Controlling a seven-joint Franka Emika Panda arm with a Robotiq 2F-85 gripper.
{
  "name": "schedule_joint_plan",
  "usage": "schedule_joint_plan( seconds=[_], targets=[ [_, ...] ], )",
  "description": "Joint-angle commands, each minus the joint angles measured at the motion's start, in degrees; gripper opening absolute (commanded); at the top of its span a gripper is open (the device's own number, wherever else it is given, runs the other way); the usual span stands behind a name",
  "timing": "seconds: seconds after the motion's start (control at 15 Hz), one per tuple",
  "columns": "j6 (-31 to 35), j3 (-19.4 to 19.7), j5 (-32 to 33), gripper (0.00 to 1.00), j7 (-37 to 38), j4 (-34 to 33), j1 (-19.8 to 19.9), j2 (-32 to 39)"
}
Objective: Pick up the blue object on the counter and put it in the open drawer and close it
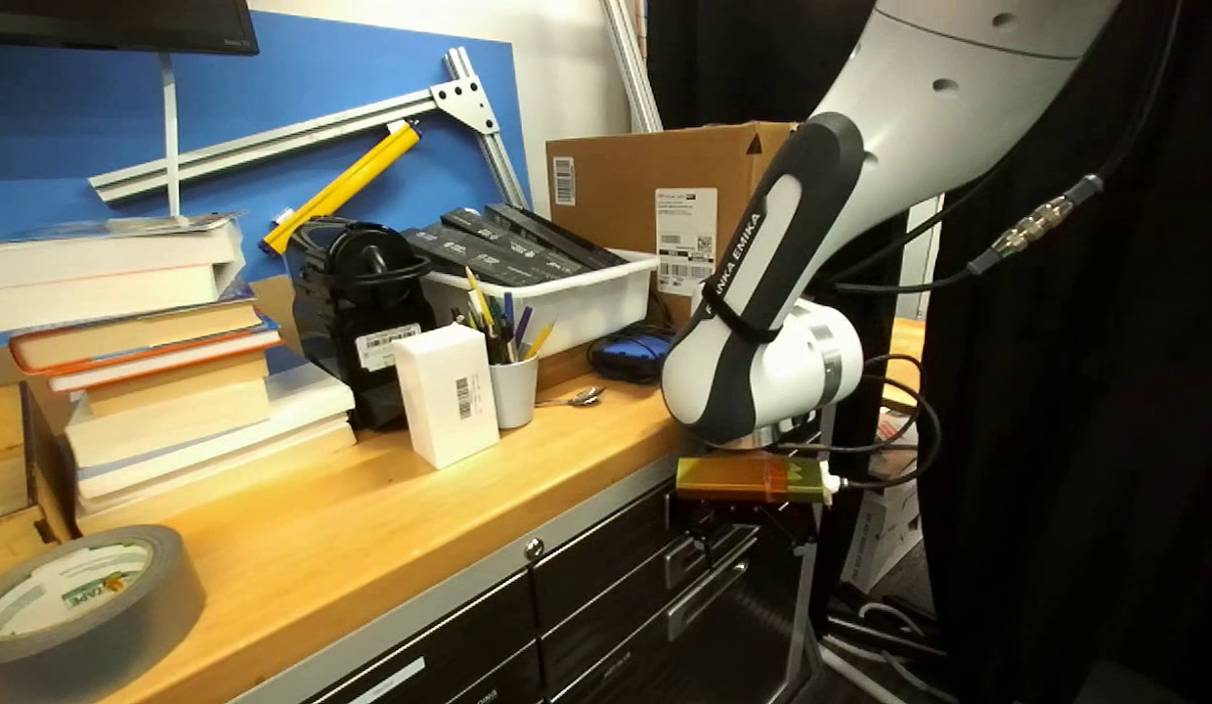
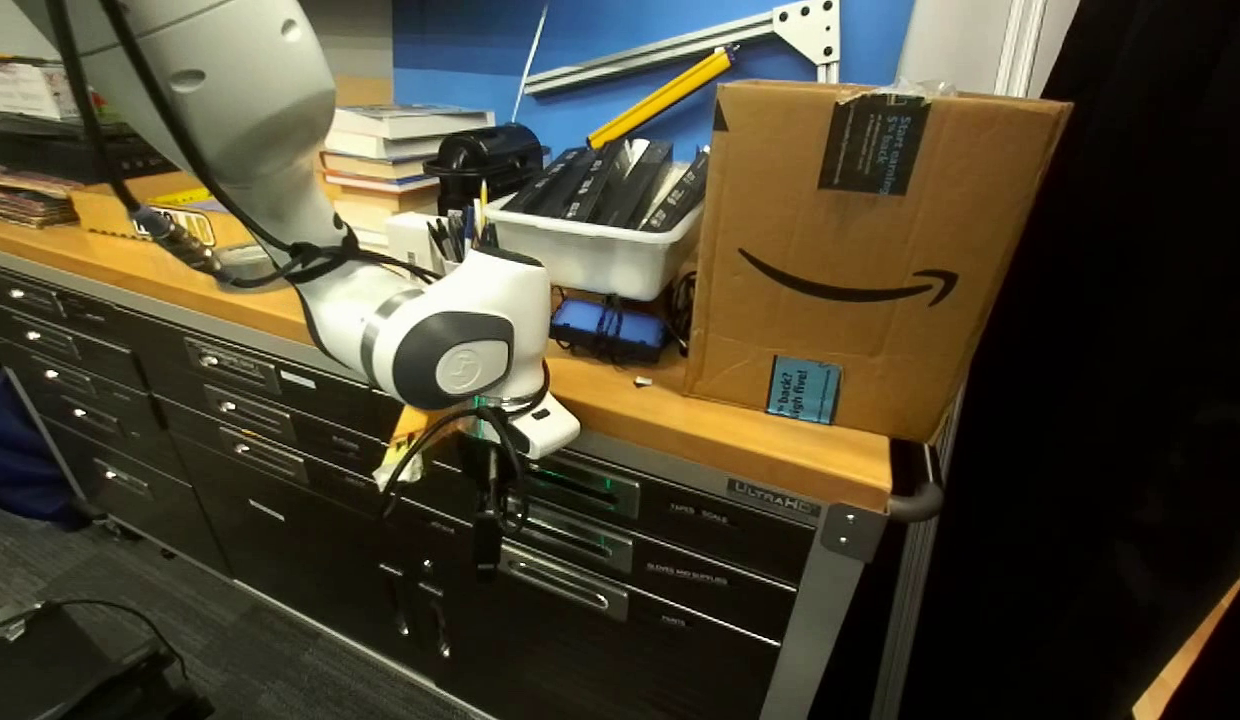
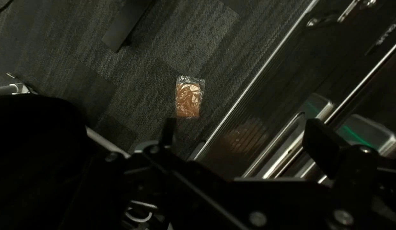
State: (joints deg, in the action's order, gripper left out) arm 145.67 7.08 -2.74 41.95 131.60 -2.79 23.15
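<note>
The small cyan block does not show in any view; it is hidden or out of view. The wooden counter runs across both exterior views. The grey drawer fronts below it look shut, and no drawer interior shows. One top front at the right end bears a label that seems to read tapes. My gripper points down in front of the drawer fronts, below the counter's edge. Its two black fingers are wide apart with nothing between them. In an exterior view the gripper hangs before the silver handles.
The counter bears a book stack, white box, pen cup, white bin, navy item, cardboard box and tape roll. An orange packet lies on the floor below the gripper.
</note>
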Motion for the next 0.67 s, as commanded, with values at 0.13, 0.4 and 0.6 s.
schedule_joint_plan(
  seconds=[0.13, 0.4, 0.6],
  targets=[
    [5.6, 3.2, 1.4, 1.00, 10.1, 1.6, -4.3, -3.6],
    [2.9, 1.5, 1.9, 1.00, 1.3, 9.5, -1.4, -16.3],
    [-5.5, -0.2, 1.3, 1.00, -10.0, 10.7, 0.8, -25.7]
  ],
)
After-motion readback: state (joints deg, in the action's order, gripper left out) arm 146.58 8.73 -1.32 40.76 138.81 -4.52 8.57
